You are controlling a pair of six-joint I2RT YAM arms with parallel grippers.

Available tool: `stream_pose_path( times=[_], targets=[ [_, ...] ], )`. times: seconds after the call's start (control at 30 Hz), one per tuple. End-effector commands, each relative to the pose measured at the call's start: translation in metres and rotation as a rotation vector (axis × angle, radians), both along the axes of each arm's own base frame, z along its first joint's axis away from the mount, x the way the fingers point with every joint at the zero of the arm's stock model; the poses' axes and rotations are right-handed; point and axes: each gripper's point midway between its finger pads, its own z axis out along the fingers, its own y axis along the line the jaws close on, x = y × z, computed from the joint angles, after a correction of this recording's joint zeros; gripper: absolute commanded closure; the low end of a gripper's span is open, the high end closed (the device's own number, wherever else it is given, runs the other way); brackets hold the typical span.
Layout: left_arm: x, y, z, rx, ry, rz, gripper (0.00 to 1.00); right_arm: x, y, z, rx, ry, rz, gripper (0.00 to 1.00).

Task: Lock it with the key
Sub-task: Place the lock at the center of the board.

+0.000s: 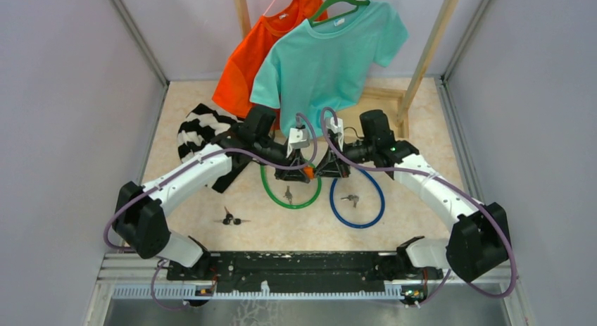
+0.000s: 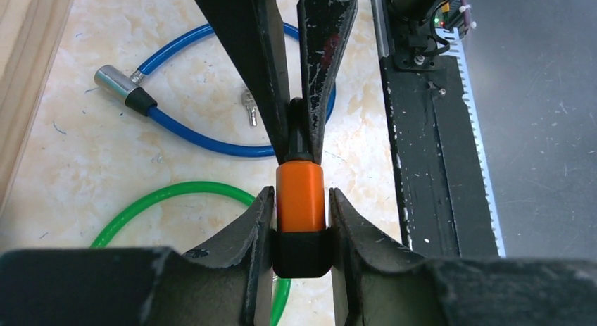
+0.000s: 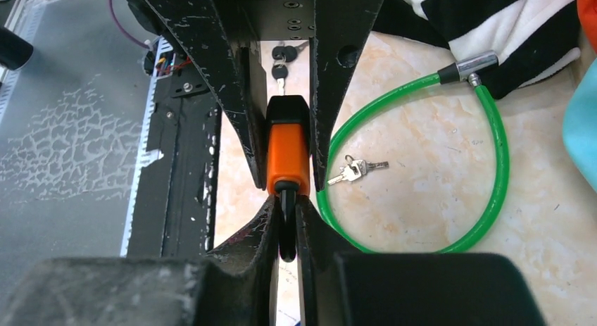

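The left gripper (image 2: 300,203) clamps the orange lock (image 2: 300,189). The right gripper (image 3: 286,210) pinches the black key (image 3: 286,227), which sits in the lock's end. They meet above the table (image 1: 296,231), over the green cable (image 1: 292,206) and the blue cable (image 1: 359,226) beside it.

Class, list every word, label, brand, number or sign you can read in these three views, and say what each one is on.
No text can be read in any view.
White neck label on the teal T-shirt: too small to read.
Keys inside the green cable lock's loop: any stamp too small to read.
Orange lock and black key head at its end: no marking shows.
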Motion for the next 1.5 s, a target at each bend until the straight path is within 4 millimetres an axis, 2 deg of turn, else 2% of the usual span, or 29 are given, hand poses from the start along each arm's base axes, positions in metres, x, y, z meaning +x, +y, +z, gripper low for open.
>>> stream_pose_path(
  times=[0.0,0.07,0.13,0.17,0.2,0.3,0.37,0.47,0.6,0.7,1.07,1.3,1.47],
  targets=[
    [0.001,0.008,0.007,0.019,-0.056,0.002,0.95,0.007,0.004,0.033,0.046,-0.111,-0.001,0.79],
    [0.007,0.016,0.008,0.049,-0.075,0.032,1.00,0.013,-0.002,0.029,0.022,-0.120,-0.041,0.62],
    [0.016,0.029,0.004,0.102,-0.091,0.080,1.00,0.021,-0.010,0.025,-0.004,-0.137,-0.087,0.39],
    [0.022,0.038,0.001,0.134,-0.099,0.109,1.00,0.023,-0.015,0.022,-0.016,-0.146,-0.103,0.30],
    [0.028,0.049,-0.005,0.171,-0.100,0.142,1.00,0.026,-0.021,0.019,-0.032,-0.152,-0.120,0.27],
    [0.043,0.092,-0.027,0.277,-0.062,0.233,1.00,0.031,-0.037,0.010,-0.075,-0.170,-0.161,0.25],
    [0.050,0.131,-0.047,0.369,-0.004,0.307,1.00,0.033,-0.048,0.002,-0.102,-0.180,-0.192,0.24],
    [0.044,0.174,-0.078,0.500,0.070,0.345,0.99,0.035,-0.059,-0.010,-0.150,-0.204,-0.244,0.24],
    [0.029,0.208,-0.109,0.600,0.183,0.354,0.95,0.039,-0.069,-0.025,-0.196,-0.199,-0.314,0.23],
    [0.031,0.220,-0.121,0.618,0.224,0.381,0.93,0.040,-0.074,-0.033,-0.219,-0.187,-0.355,0.22],
    [0.034,0.234,-0.170,0.710,0.394,0.374,0.86,0.039,-0.090,-0.044,-0.247,-0.230,-0.435,0.20],
    [0.045,0.245,-0.174,0.736,0.364,0.421,0.62,0.042,-0.092,-0.047,-0.251,-0.228,-0.450,0.20],
    [0.054,0.252,-0.169,0.745,0.311,0.455,0.46,0.044,-0.094,-0.046,-0.255,-0.229,-0.464,0.19]
  ],
)
